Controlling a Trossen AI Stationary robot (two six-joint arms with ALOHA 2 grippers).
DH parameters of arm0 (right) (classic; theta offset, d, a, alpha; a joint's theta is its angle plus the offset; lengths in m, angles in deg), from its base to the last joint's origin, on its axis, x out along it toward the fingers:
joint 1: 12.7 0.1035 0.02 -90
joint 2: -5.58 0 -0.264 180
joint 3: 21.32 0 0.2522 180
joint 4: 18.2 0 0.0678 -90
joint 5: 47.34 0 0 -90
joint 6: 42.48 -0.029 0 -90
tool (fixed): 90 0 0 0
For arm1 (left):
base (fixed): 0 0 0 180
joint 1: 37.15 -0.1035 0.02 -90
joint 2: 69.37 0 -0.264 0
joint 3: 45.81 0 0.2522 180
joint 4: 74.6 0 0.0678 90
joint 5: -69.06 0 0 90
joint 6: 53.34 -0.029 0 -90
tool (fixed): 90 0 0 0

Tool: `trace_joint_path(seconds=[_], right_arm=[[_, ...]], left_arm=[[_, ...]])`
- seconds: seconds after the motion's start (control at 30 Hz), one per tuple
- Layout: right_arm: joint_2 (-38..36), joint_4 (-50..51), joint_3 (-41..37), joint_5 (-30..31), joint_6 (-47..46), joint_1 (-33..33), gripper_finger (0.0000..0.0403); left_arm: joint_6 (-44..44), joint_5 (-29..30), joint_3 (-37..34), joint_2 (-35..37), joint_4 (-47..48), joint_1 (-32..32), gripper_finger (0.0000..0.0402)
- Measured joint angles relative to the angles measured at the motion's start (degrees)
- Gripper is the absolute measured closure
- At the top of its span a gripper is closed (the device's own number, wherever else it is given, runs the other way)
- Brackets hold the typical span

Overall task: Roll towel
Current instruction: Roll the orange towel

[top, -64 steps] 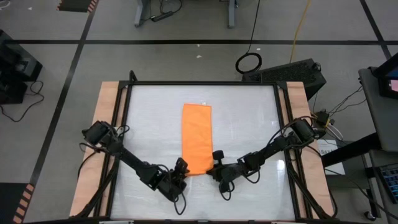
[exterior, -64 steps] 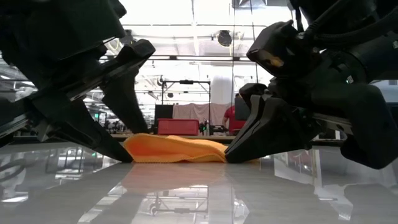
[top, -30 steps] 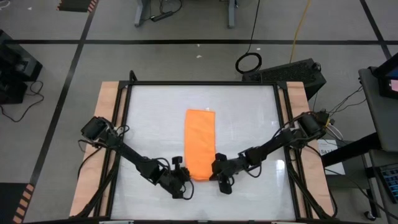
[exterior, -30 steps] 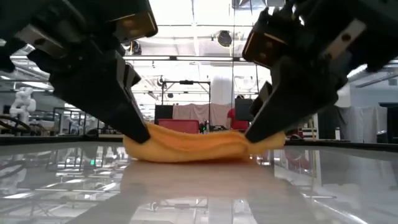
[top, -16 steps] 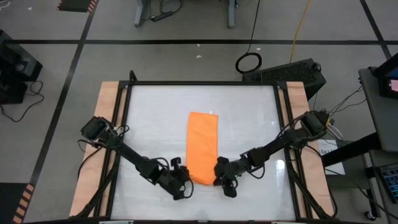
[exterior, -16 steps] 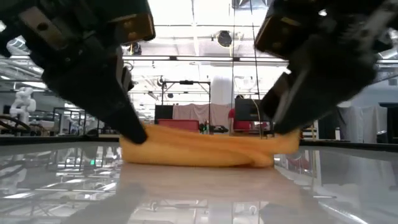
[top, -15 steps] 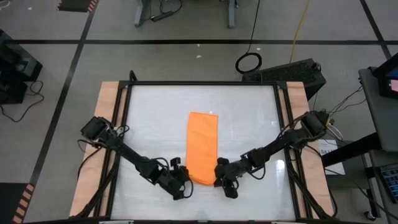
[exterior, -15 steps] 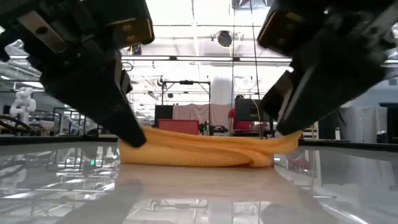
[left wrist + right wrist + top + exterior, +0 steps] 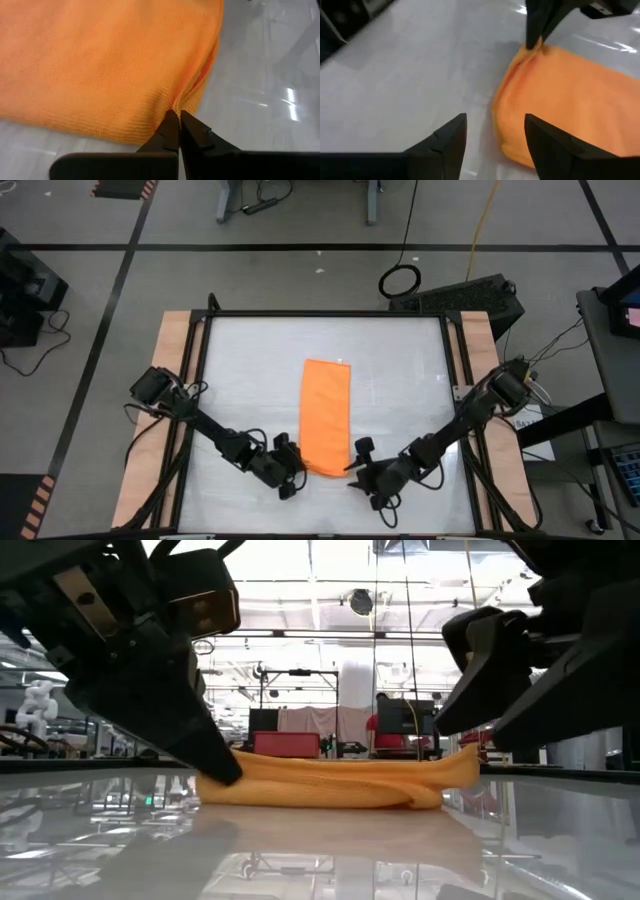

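The orange towel point(image 9: 327, 415) lies as a long strip on the white tabletop, its long sides running from near to far. My left gripper point(image 9: 291, 466) is at its near left corner, shut on the cloth point(image 9: 176, 116). My right gripper point(image 9: 356, 462) stands open just off the near right corner, and nothing is between its fingers point(image 9: 495, 122). In the low view the towel's near end point(image 9: 330, 783) is a thick bundle of layers. The left gripper point(image 9: 218, 766) is on one end of that bundle, and the other end point(image 9: 462, 766) stands slightly raised and free. My left gripper pinches a small raised fold at the towel's near left corner point(image 9: 184, 100) between its two fingertips. The fingers slant down at it from the near left. The corner is puckered at the tips, while the towel's remaining cloth lies on the table.
The table's black frame point(image 9: 205, 380) and wooden side boards point(image 9: 172, 380) run along the left and right edges. Bare white tabletop lies on both sides of the towel and beyond its far end.
My right gripper has opened, let go of the towel's near right corner, and drawn back toward the table's near right. The towel's near end has been pulled a little nearer and wider between the grippers. The left corner stays in my left gripper.
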Motion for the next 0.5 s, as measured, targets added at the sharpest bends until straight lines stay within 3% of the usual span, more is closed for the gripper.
trace_joint_path(seconds=[0.27, 0.37, 0.5], right_arm=[[5.9, -5.0, 0.9, 6.5, 1.4, 1.2, 0.0216], [9.1, -4.1, 3.5, 7.1, 2.5, 1.3, 0.0221], [11.8, 1.8, 7.7, 12.2, 2.4, 1.7, 0.0233]], left_arm=[[0.0, -0.3, 0.0, 0.0, -2.7, -1.0, 0.0397], [0.3, -0.3, 0.0, 0.0, -2.6, -1.0, 0.0397], [0.3, -0.3, 0.0, 0.0, -3.4, -1.0, 0.0396]])
